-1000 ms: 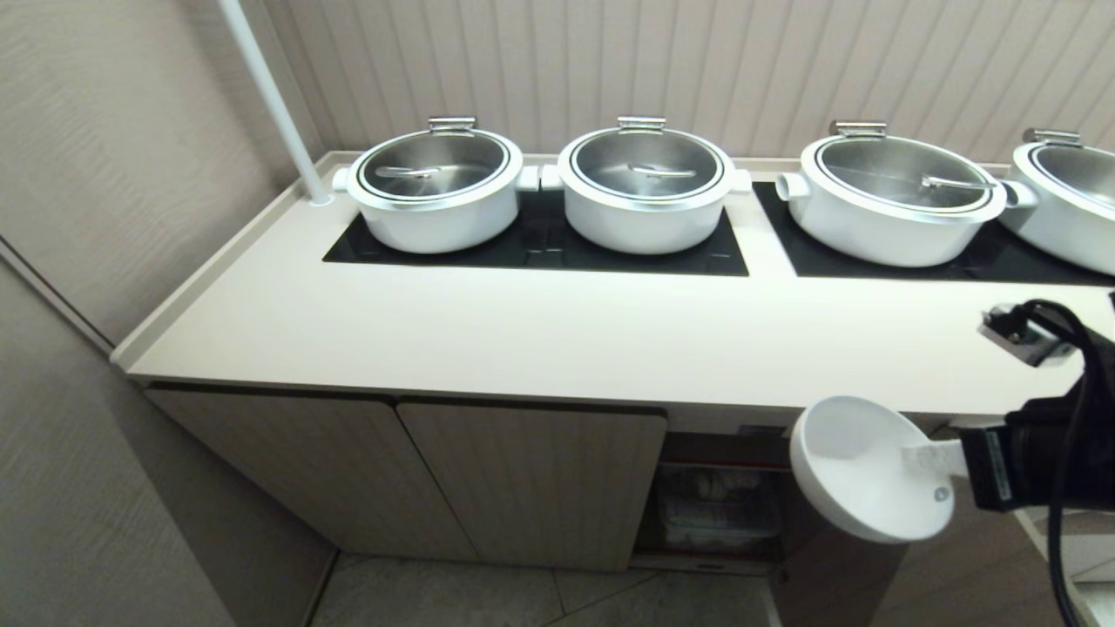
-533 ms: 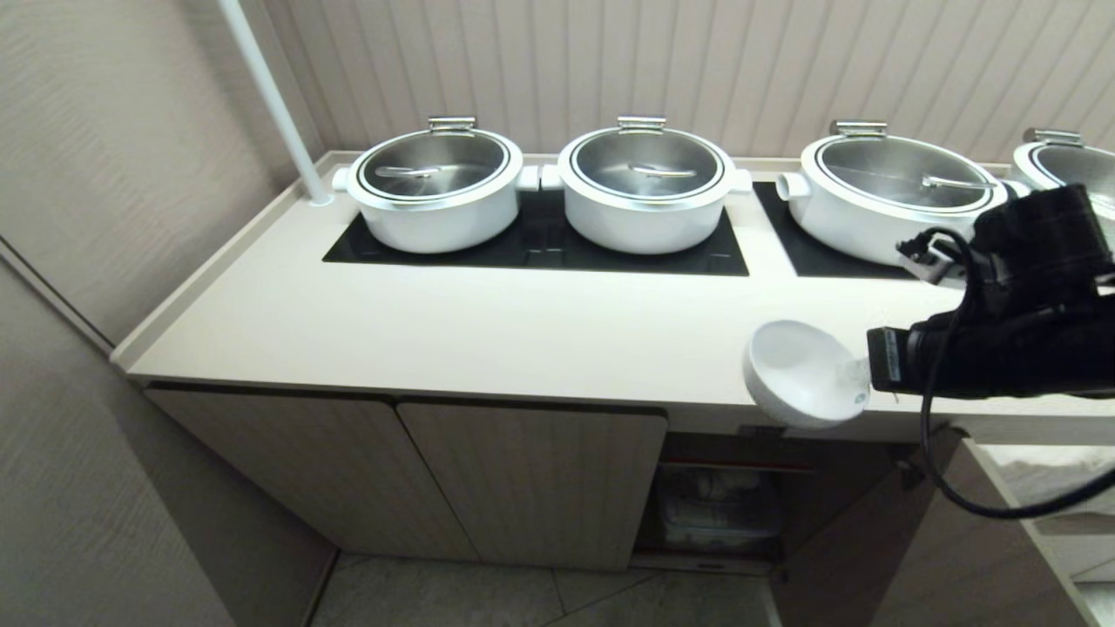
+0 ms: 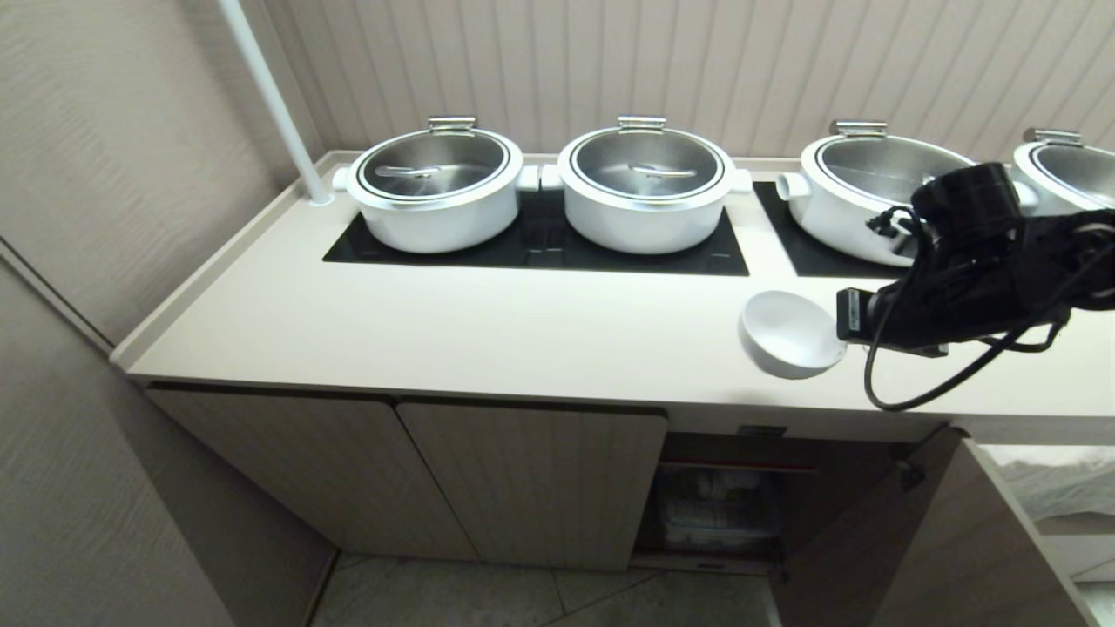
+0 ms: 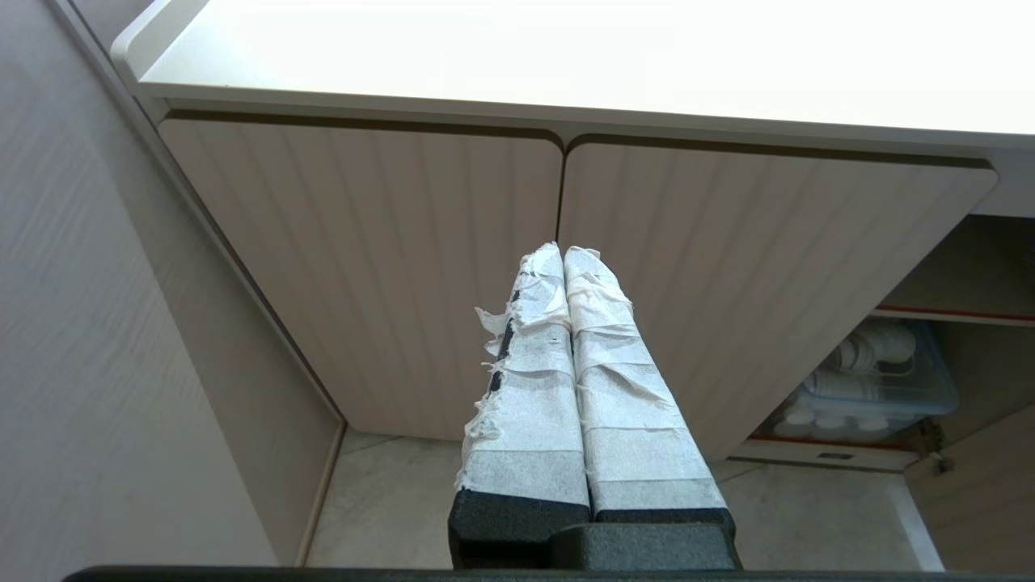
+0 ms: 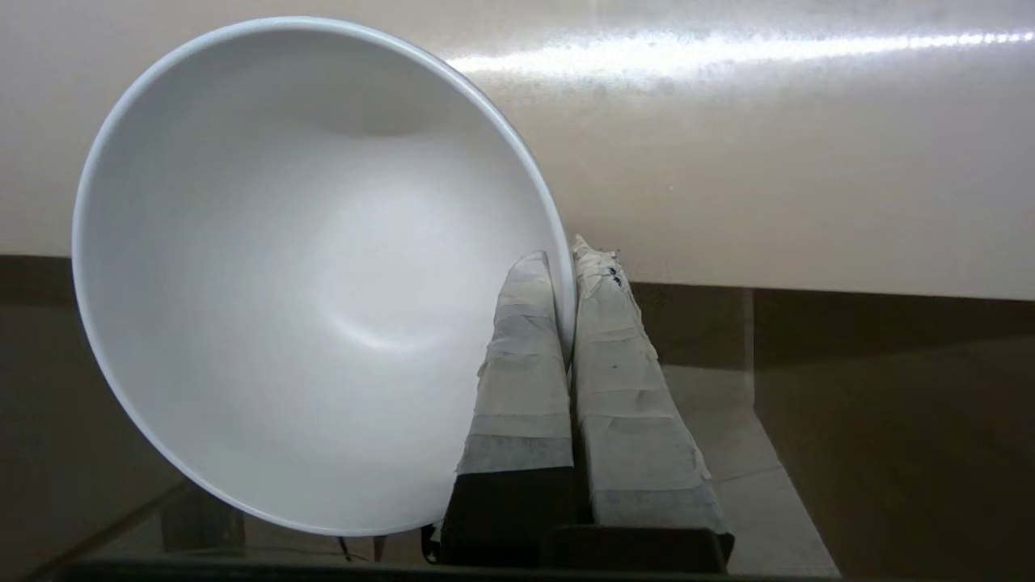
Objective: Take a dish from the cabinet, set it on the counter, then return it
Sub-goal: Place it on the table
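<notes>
Our right gripper pinches the bowl by its rim, one finger inside, above the counter; our left gripper hangs pressed together.

Dish showing plain glossy white. Counter reading smooth beige, cooktop panels black. Pots white with steel-grey lids. Cabinet doors beige with vertical ribbing, shelf edge running red. Right gripper fingers wearing white tape over black; left gripper looking likewise.
</notes>
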Robot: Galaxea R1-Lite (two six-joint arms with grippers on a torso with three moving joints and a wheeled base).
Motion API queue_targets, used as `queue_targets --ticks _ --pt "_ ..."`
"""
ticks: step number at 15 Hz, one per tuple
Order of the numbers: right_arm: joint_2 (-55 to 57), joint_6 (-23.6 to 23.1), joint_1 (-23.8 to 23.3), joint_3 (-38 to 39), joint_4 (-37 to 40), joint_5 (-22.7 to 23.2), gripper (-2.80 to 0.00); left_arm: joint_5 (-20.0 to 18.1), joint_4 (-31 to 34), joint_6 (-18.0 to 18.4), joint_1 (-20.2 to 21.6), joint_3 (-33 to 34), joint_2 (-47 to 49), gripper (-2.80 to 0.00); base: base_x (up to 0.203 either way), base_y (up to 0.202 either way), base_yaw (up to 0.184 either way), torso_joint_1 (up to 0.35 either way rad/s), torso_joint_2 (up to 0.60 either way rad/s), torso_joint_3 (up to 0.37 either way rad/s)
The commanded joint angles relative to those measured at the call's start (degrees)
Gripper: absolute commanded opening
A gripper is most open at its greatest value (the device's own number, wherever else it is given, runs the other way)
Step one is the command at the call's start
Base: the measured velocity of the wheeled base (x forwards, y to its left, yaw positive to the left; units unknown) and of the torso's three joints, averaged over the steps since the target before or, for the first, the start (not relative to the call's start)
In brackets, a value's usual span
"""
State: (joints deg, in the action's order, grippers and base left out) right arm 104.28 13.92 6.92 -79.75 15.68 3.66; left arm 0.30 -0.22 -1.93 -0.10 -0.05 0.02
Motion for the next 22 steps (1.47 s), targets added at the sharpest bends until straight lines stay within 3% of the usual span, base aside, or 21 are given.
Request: queue_targets --ticks 1,6,12,22 --pt "4.4 2.7 -0.6 -5.3 2.1 0.0 -2.8 0.0 0.0 0.0 0.0 0.0 0.0 -2.8 0.0 0.0 0.0 0.0 0.0 0.0" --pt "9.4 6.7 -1.8 -13.4 8.2 -0.3 -2.8 0.0 0.0 0.0 0.0 0.0 0.0 -2.8 0.0 0.0 0.0 0.0 0.0 0.0" --pt "13.3 6.8 -3.1 -18.0 10.6 -0.4 -2.8 0.0 0.0 0.0 0.0 0.0 0.0 -2.8 0.0 0.0 0.0 0.0 0.0 0.0" --pt "15.7 5.5 -4.5 -18.9 11.4 -2.3 -2.8 0.0 0.0 0.0 0.0 0.0 0.0 -2.8 0.0 0.0 0.0 0.0 0.0 0.0"
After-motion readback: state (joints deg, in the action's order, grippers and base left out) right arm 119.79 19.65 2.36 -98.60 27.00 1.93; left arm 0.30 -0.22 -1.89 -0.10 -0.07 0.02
